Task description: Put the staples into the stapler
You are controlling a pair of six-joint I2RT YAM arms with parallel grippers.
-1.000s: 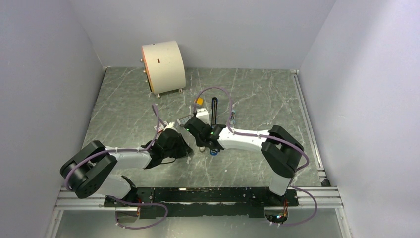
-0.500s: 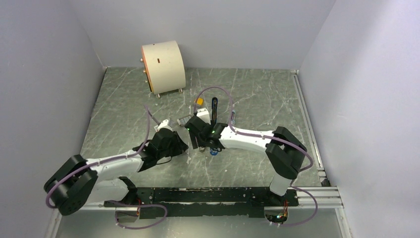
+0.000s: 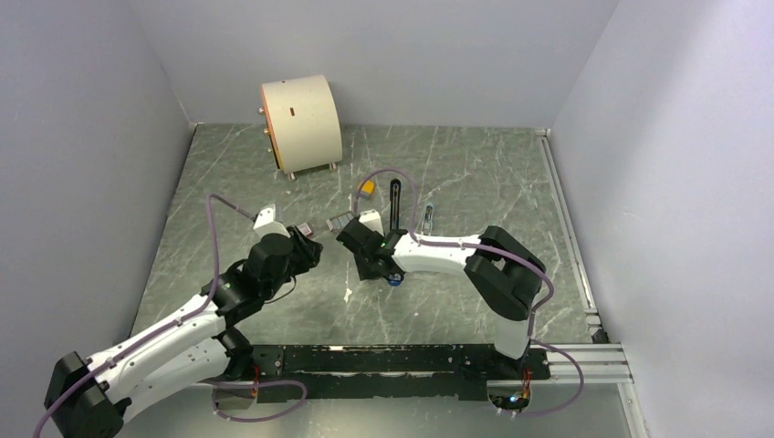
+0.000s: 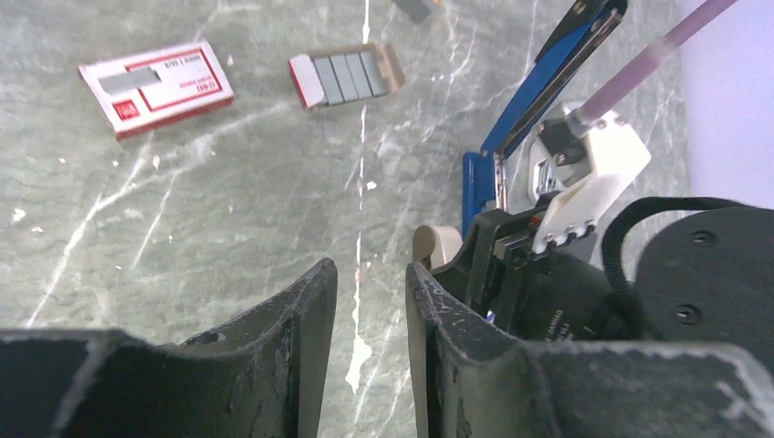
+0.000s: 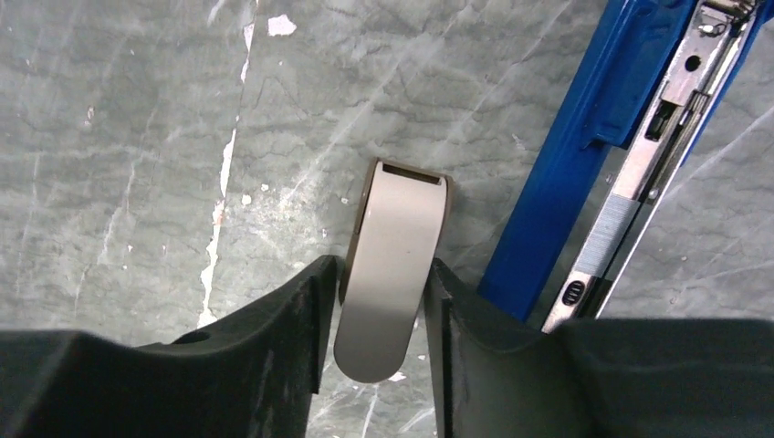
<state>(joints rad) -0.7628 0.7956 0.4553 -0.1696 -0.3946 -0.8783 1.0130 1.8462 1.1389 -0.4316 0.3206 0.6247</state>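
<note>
Left wrist: one stapler point(image 4: 538, 87), four staples point(image 4: 347, 76) strips, two boxes point(image 4: 155, 87), one block point(image 4: 434, 246).

Left arm point(image 3: 173, 333) stretches long from its base toward the middle. The left claw point(image 4: 365, 274) hangs with its fingers narrowly parted and nothing between them. Right arm point(image 3: 438, 255) folds at the elbow and reaches leftward, right claw point(image 5: 383, 283) down low, fingers pinched on a beige tab point(image 5: 394, 246).

One stapler point(image 4: 538, 87); two boxes point(image 4: 155, 88) point(image 4: 347, 76); one drum point(image 3: 301, 123); one block point(image 5: 392, 255).
</note>
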